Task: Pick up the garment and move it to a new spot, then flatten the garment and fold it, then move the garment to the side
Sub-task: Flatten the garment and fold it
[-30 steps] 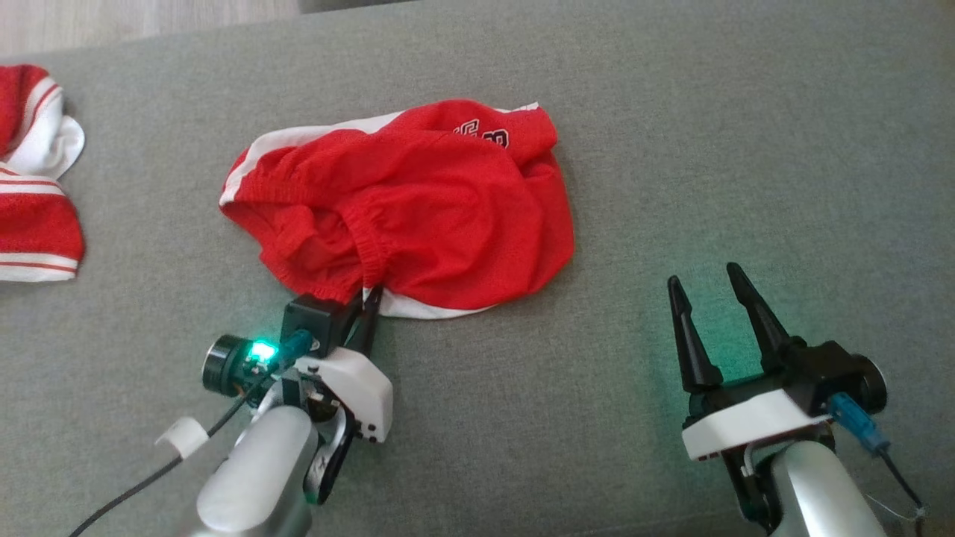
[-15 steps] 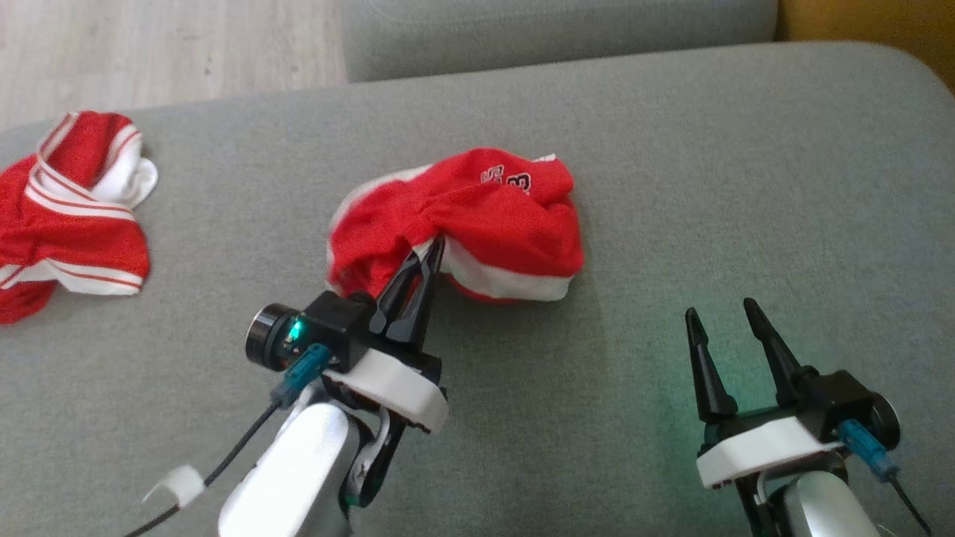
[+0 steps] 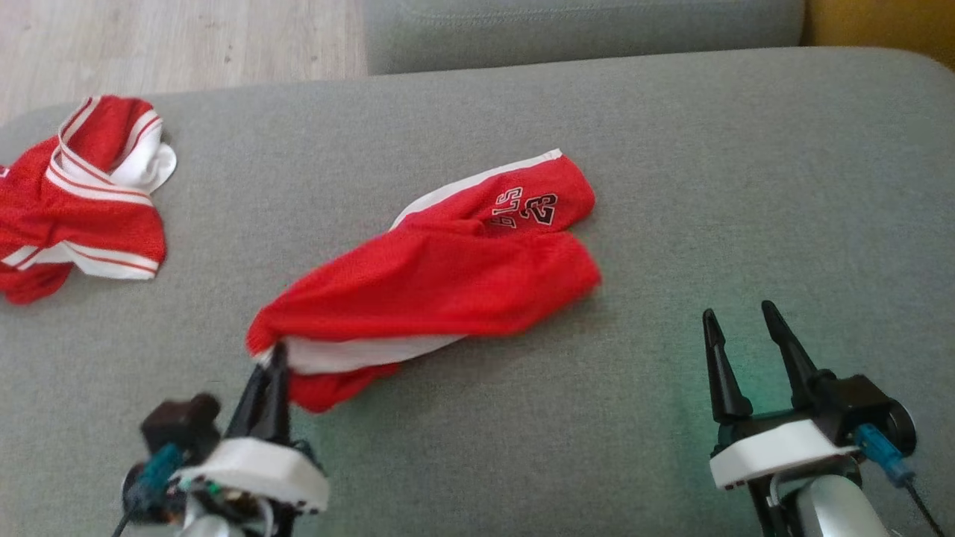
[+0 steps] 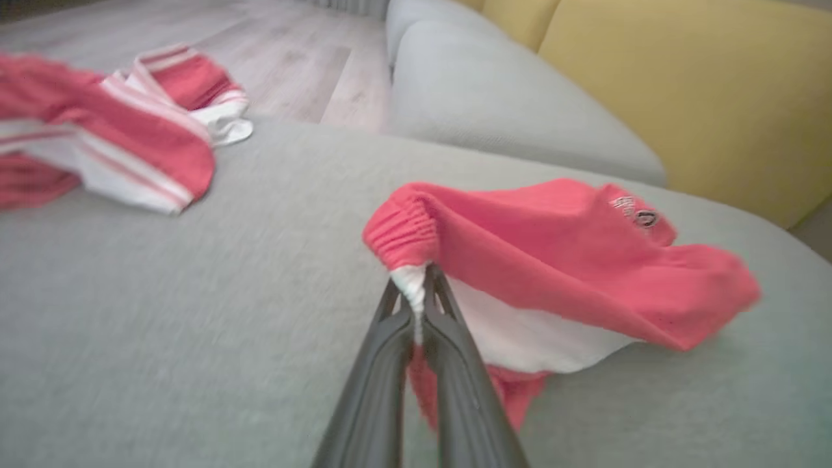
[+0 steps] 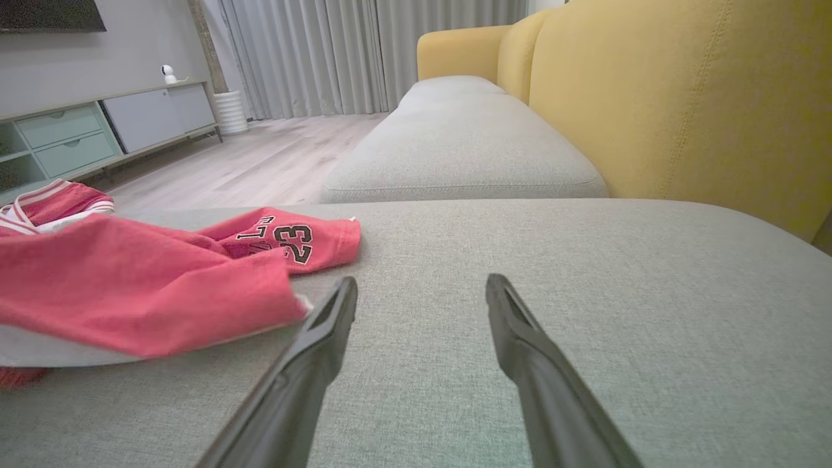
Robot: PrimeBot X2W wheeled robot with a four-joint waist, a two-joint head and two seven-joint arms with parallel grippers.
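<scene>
Left gripper (image 3: 274, 356): you pinch the red mesh shorts (image 3: 448, 276), which trail beyond its tips.
Right gripper (image 3: 737, 310): wide, empty.

Living room of a home: a yellow sofa back (image 5: 682, 110) rises behind grey seat cushions (image 5: 468, 149), with a pale wood-plank floor (image 5: 260, 162) stretching beyond them. Full-length grey curtains (image 5: 338, 52) hang along the far wall, next to a low media cabinet (image 5: 149, 117) fitted with pale green drawers (image 5: 58, 136). A dark screen (image 5: 52, 14) is mounted above the cabinet, a small white camera-like device (image 5: 169, 73) sits on its top, and a red garment (image 5: 130, 286) lies across the nearest cushion.
</scene>
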